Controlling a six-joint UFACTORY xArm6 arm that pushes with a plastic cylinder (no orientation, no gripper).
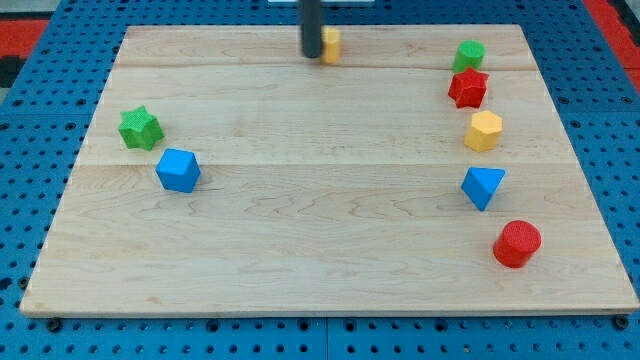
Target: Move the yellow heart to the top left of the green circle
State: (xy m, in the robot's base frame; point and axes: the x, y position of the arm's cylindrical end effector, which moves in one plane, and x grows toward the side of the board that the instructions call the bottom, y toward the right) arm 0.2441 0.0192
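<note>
No text, label, number or sign can be read anywhere.

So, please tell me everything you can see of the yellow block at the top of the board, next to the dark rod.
The yellow block is small, matte and plain yellow; it looks like painted wood or plastic. Only its right part shows, because the dark rod stands in front of its left side, so its heart shape cannot be confirmed. It lies flat on the wooden board, close to the view's top edge, at about the middle from left to right. My tip is at its left side and seems to touch it. No other block is near.
</note>
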